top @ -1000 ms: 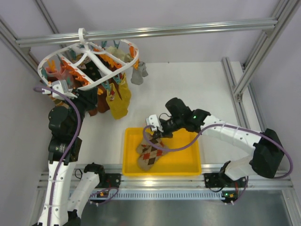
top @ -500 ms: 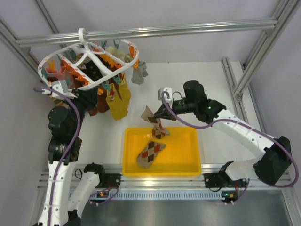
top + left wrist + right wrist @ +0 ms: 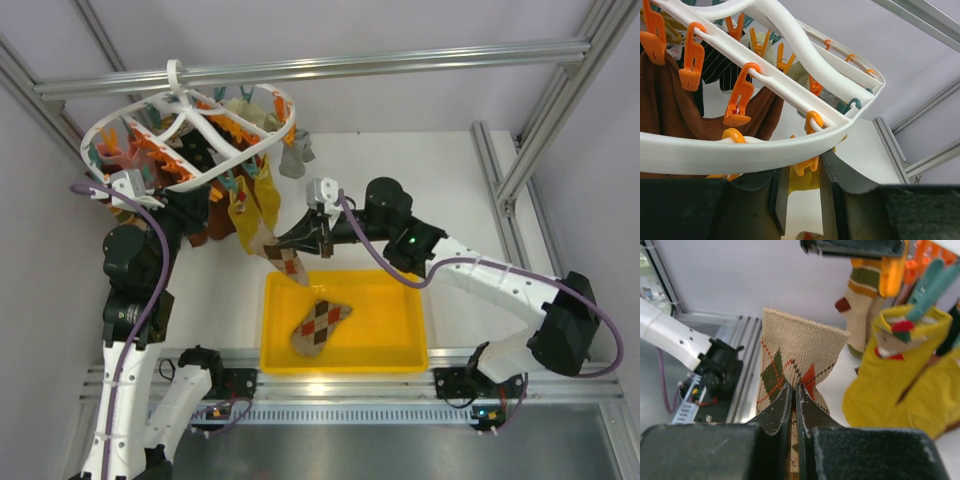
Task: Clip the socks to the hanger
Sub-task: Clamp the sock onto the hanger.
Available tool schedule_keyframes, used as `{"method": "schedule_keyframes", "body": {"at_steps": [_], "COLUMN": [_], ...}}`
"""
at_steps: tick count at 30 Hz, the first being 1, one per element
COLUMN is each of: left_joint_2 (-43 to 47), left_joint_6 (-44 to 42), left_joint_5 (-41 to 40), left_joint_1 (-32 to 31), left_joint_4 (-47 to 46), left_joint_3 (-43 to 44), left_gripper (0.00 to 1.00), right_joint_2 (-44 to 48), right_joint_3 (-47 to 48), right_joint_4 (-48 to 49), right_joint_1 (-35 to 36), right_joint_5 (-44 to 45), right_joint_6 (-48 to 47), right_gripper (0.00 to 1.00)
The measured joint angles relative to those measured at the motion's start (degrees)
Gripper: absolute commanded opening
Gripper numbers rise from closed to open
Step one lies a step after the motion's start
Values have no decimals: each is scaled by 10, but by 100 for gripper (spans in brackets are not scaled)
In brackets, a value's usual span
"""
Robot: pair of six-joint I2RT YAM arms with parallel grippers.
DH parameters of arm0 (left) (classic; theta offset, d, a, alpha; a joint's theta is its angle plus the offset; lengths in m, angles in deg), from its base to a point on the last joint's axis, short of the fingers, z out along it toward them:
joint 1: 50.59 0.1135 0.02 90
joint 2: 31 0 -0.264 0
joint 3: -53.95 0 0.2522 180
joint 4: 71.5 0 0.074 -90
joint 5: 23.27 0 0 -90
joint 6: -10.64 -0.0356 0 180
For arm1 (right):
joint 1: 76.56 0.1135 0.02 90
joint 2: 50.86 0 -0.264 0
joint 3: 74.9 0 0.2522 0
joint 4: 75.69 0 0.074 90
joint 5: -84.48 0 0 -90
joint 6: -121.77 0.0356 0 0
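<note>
Argyle sock [image 3: 800,347] aloft beside white hanger [image 3: 740,152]

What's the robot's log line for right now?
right end effector: shut on argyle sock | position: near hanger | left end effector: at hanger rim

My right arm [image 3: 480,275] reached forward and to the left, elbow bent, and my right fingers [image 3: 784,407] were pressed tight on the argyle sock [image 3: 790,347]. My left arm [image 3: 130,265] stood upright with the wrist raised. My left fingers [image 3: 781,200] sat slightly apart, and whether they gripped anything I couldn't tell.
</note>
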Motion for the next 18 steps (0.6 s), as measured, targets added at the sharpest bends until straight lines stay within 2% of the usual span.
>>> {"method": "schedule_keyframes", "body": {"at_steps": [4, 9, 18], "left_joint_2": [0, -1, -2], "left_joint_6": [5, 9, 11], "left_joint_5": [2, 2, 3], "left_joint_1": [0, 0, 0], "left_joint_4": [0, 0, 0], "left_joint_3": [0, 0, 0], "left_gripper": [0, 0, 0], "right_joint_2": [-57, -135, -238], "right_joint_3": [20, 52, 77], "right_joint_4": [107, 217, 293], "right_joint_1": [44, 63, 61], "right_joint_5": [22, 57, 99], "right_joint_6": [48, 77, 80], "right_gripper": [0, 0, 0]}}
